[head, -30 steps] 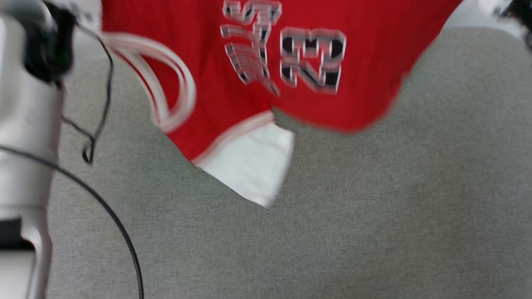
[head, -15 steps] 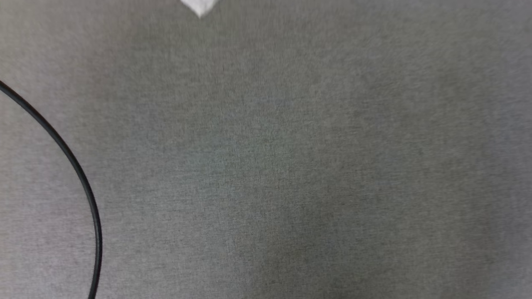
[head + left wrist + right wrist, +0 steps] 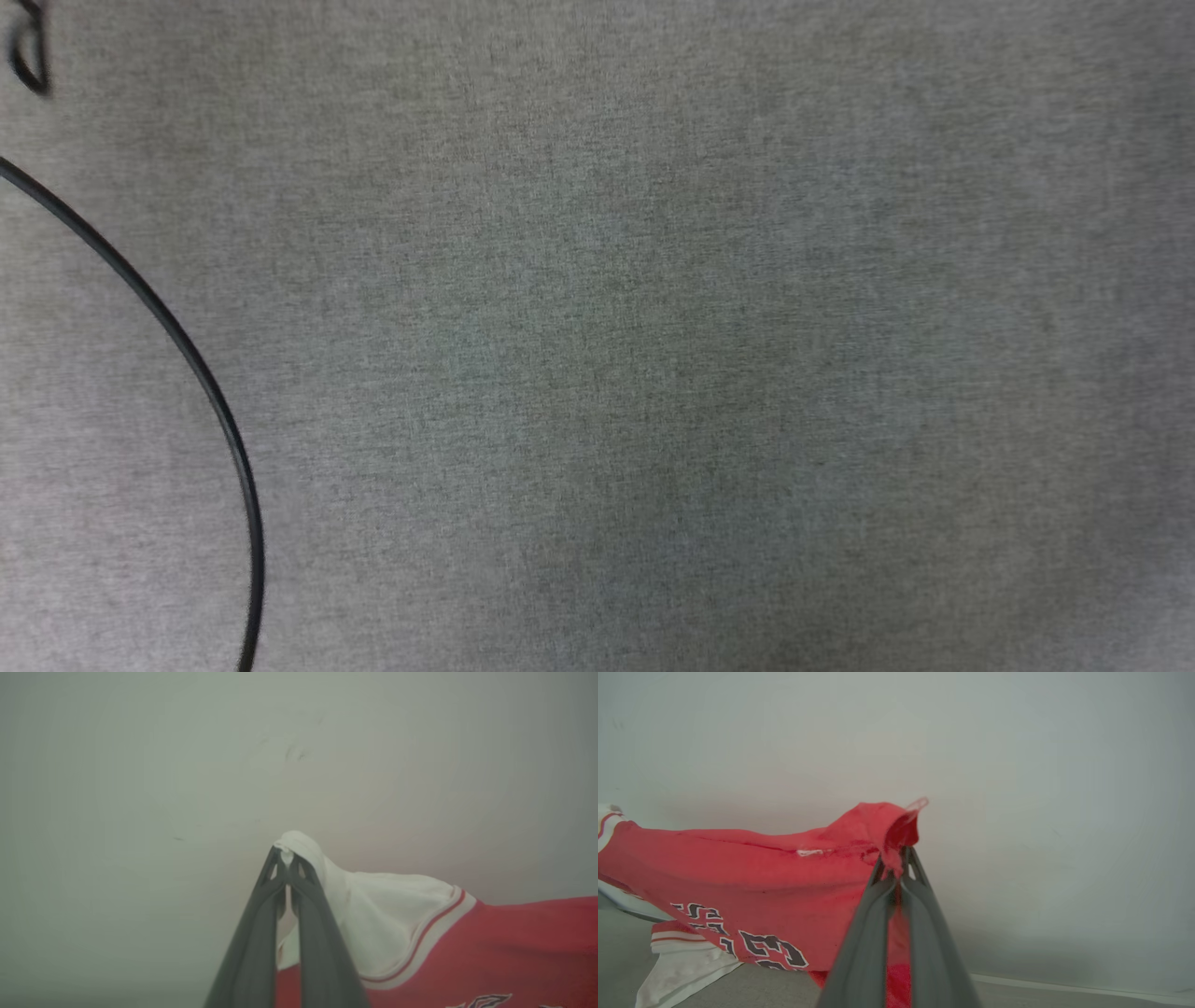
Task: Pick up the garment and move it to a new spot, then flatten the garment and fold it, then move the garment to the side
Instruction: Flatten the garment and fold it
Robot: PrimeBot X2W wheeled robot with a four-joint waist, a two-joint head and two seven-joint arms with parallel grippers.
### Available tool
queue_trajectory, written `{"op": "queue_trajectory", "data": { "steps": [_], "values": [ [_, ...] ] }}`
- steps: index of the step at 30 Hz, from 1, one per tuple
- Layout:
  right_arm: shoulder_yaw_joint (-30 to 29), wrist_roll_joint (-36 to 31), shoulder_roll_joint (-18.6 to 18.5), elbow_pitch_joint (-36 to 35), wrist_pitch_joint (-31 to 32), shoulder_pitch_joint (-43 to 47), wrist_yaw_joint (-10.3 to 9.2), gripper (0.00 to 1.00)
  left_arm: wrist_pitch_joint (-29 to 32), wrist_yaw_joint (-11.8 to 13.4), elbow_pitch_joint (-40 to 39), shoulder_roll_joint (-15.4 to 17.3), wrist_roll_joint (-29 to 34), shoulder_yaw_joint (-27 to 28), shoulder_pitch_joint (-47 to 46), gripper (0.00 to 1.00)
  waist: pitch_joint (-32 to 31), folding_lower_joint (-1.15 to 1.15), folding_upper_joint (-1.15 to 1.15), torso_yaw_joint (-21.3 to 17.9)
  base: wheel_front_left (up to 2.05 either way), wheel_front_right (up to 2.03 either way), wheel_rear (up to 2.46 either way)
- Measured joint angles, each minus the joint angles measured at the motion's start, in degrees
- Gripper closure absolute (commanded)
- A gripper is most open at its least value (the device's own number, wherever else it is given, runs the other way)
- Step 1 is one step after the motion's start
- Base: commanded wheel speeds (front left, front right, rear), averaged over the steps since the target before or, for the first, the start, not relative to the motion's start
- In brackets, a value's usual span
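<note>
The garment (image 3: 752,877) is a red jersey with white sleeves and a black number print, hanging stretched in the air between my two grippers. In the left wrist view my left gripper (image 3: 286,855) is shut on the tip of a white sleeve (image 3: 387,914), with the red body (image 3: 514,947) trailing off to the lower right. In the right wrist view my right gripper (image 3: 899,857) is shut on a bunched red edge of the garment. Its lower white sleeve (image 3: 682,966) hangs down to the grey surface (image 3: 784,989).
The head view looks down on a grey fabric-covered table (image 3: 653,355). A black cable (image 3: 201,373) curves across its left side, and a small cable loop (image 3: 30,61) shows at the top left. A pale wall (image 3: 1017,765) stands behind the garment.
The head view has swung down: the red jersey and my pale left arm, seen a second ago, have left that view, and the white sleeve tip has gone out over the top edge.
</note>
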Motion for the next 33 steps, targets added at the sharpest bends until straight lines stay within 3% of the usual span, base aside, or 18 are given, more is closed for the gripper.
{"op": "queue_trajectory", "data": {
  "steps": [9, 17, 24, 33],
  "values": [
    [9.33, 5.67, -1.40, 2.25, -4.04, 16.19, 0.00, 1.00, -2.78, -2.63, 2.27, -1.78, -2.99, -1.53, 19.61, 1.00, -7.57, -0.01, 0.00, 0.00, 0.00, 0.00, 0.00],
    [16.31, 10.16, -3.44, 0.71, -6.65, 33.75, 0.01, 1.00, -3.74, -3.01, -3.60, -1.14, -5.37, -1.24, 42.26, 1.00, -17.34, -0.02, 0.00, 0.20, 0.00, 0.00, 0.00],
    [19.39, 12.26, -5.33, -0.68, -9.48, 48.74, 0.01, 1.00, -3.83, 1.07, -15.74, -0.41, -5.14, 2.13, 63.83, 1.00, -26.05, -0.03, 0.00, 0.47, 0.00, 0.00, 0.00],
    [18.89, 13.86, -6.44, -5.65, -10.72, 66.56, 0.05, 1.00, -1.66, 9.71, -34.63, 1.97, -7.47, 5.50, 90.75, 1.00, -36.17, -0.04, 0.00, 1.27, 0.00, 0.00, 0.00]
  ]
}}
